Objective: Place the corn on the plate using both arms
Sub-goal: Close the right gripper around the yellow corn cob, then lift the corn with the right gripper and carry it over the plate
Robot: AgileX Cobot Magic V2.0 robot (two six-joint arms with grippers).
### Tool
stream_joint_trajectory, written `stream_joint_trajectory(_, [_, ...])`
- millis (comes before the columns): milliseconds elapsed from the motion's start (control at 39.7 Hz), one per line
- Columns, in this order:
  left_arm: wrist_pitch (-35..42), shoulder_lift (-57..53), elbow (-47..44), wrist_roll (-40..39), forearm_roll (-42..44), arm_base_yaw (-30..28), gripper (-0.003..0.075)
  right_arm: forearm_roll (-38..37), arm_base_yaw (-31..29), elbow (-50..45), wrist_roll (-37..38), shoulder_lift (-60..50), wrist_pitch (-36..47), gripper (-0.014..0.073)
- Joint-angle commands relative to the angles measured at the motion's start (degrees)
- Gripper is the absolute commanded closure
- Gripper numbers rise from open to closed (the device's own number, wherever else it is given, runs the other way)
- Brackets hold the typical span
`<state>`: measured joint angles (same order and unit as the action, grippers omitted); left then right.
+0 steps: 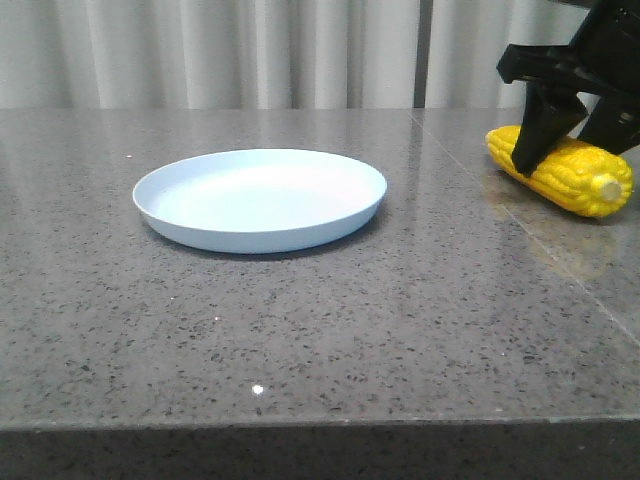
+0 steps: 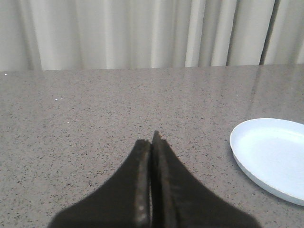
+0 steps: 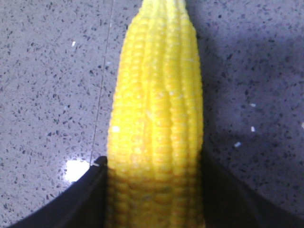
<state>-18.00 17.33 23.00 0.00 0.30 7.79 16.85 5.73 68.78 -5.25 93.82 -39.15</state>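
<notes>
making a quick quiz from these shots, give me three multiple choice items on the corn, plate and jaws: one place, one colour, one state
1. Where does the corn lie?
A. on the plate
B. on the table, right of the plate
C. left of the plate

2. What colour is the plate?
A. pale blue-white
B. red
C. black

3. How do the left gripper's jaws stand?
A. wide apart
B. shut on the corn
C. shut, holding nothing

Answers:
1 B: the front view shows the cob on the stone table, far right, with the plate bare.
2 A: both views of it show that pale tint.
3 C: the left wrist view shows the fingers pressed together with only table beyond them.
</notes>
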Motion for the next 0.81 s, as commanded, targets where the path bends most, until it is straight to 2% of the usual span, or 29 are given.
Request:
stream_joint_trajectory(0, [4.61, 0.39, 1.51, 0.0, 0.11, 0.31, 0.0741, 1.05, 0.09, 1.97, -0.47, -2.65, 1.49, 0.0456])
stream_joint_trajectory(176, [4.61, 0.39, 1.51, 0.0, 0.11, 0.31, 0.0741, 0.99, 0.8, 3.21, 0.34, -4.67, -0.71, 0.0464])
stream_joint_trajectory(327, [4.61, 0.39, 1.51, 0.0, 0.11, 0.31, 0.0741, -2.93, 4.32, 8.39, 9.48, -5.37, -5.85, 0.0465])
stream_joint_trajectory(529, [4.61, 0.39, 1.51, 0.0, 0.11, 0.31, 0.0741, -13.41, 15.31, 16.15, 22.67, -3.63, -7.01, 0.0465])
stream_joint_trajectory(780, [4.61, 0.39, 1.51, 0.0, 0.11, 0.31, 0.0741, -13.97, 27.63, 25.05, 28.84, 3.41, -8.11, 0.0465])
